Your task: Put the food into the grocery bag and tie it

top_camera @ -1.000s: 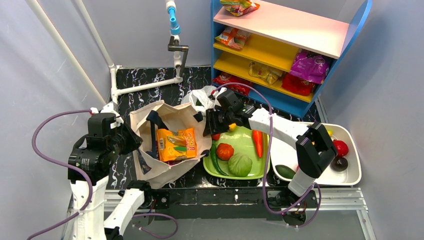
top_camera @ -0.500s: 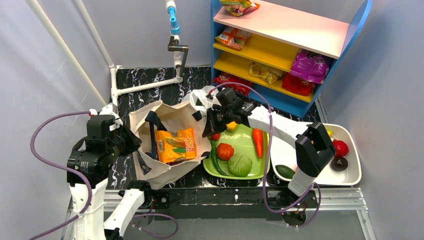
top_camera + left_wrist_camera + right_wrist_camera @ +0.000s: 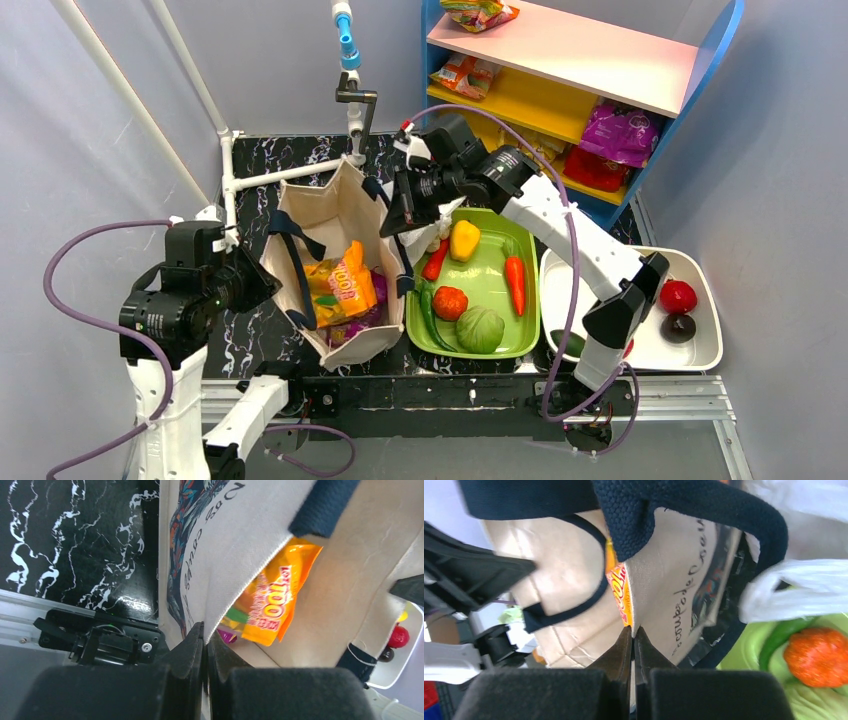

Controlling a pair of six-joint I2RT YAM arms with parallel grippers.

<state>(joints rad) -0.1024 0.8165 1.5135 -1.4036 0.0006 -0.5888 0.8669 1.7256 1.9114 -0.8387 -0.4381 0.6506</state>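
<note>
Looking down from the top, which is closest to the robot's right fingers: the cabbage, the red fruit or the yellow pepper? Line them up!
From the right fingers, pinching the cloth bag:
1. Yellow pepper, back of the green tray.
2. Cabbage, front of the green tray.
3. Red fruit, in the white tray, far right.

Top view bright, even, diffuse; soft shadows, sharp. Both wrist views: near fingers [image 3: 186, 652] dark and blurred, canvas bag [image 3: 240, 545] sharper, white plastic [image 3: 796, 587] blown out.
</note>
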